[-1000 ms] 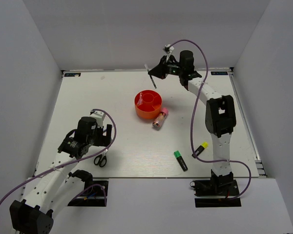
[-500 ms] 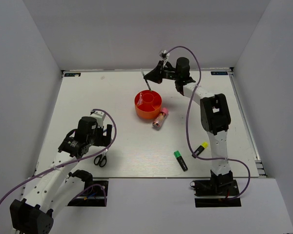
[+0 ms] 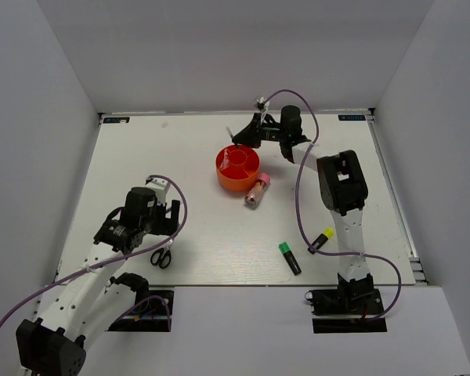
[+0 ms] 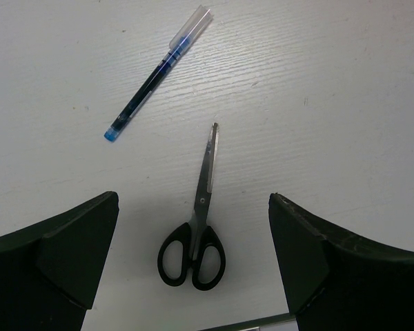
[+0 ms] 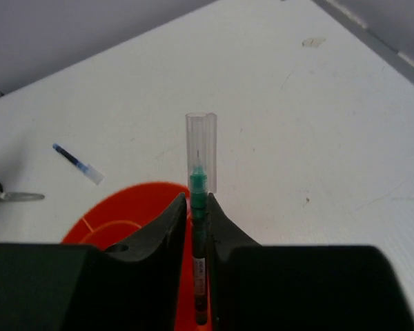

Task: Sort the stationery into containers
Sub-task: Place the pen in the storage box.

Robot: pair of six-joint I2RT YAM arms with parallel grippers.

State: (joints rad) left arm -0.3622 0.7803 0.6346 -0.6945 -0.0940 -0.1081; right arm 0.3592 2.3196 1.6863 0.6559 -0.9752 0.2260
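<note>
The orange tub (image 3: 237, 170) with inner dividers sits at the table's middle back; it also shows in the right wrist view (image 5: 121, 214). My right gripper (image 3: 245, 135) (image 5: 199, 201) is shut on a thin pen (image 5: 201, 155) with a green tip and clear cap, held over the tub's far rim. My left gripper (image 4: 200, 276) (image 3: 153, 229) is open and empty, its fingers either side of the black-handled scissors (image 4: 196, 231) (image 3: 163, 256) lying flat below it. A pink-capped clear tube (image 3: 257, 190) lies just right of the tub. Green (image 3: 290, 257) and yellow (image 3: 322, 239) highlighters lie at the front right.
A blue pen with a clear cap (image 4: 157, 72) lies on the table beyond the scissors; it also shows in the right wrist view (image 5: 78, 163). White walls enclose the table on three sides. The right arm's cable loops above the tub.
My right gripper has moved left and down with the pen, from behind the tub to over its far rim. The left arm and scissors have not moved.
</note>
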